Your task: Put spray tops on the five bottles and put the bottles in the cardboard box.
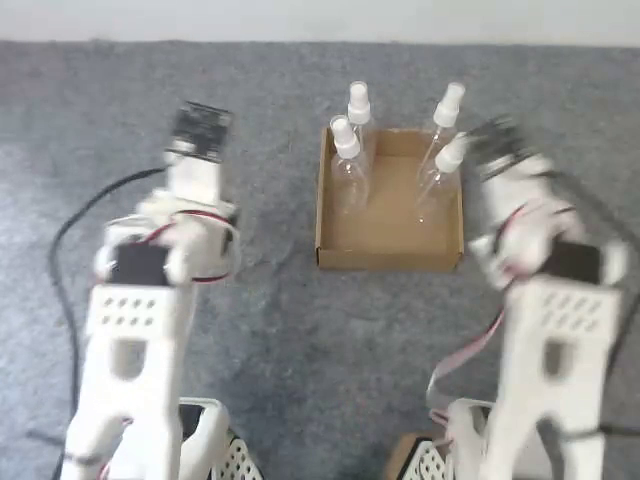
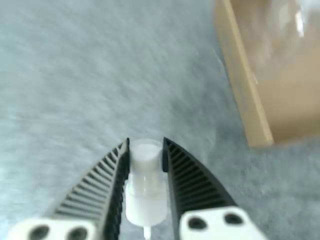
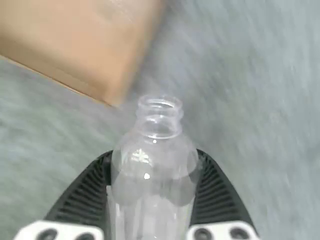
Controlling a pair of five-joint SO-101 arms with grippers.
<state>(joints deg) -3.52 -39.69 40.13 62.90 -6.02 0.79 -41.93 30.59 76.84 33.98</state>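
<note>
My left gripper (image 2: 146, 145) is clenched on a spray top (image 2: 146, 186), a smooth white plastic piece with a rounded collar and a narrower cylindrical head. It is pinched between my black fingers (image 2: 102, 187), whose inner faces are ribbed like saw teeth. My right gripper (image 3: 154, 159) is clamped around the open-necked bottle (image 3: 159, 131), which is clear, glossy plastic with a round shoulder and a threaded mouth that has no cap on it. Both hands hang above the grey carpet (image 1: 280, 330), a matted, felt-like surface. In the high view, the cardboard box (image 1: 390, 258) sits toward 12 o'clock of the table's middle. It is a shallow, square tray of plain brown board (matte, with raw edges). My left arm (image 1: 170, 250) is at its 9 o'clock and my right arm (image 1: 530, 230) at its 3 o'clock, close beside the box. Four capped bottles (image 1: 350, 170) stand in the box, transparent with white tops. Two are along the 9 o'clock wall and two along the 3 o'clock wall. A corner of the box (image 2: 245, 90) lies near my left hand, and another edge (image 3: 75, 45) is just beyond the bottle's mouth.
</note>
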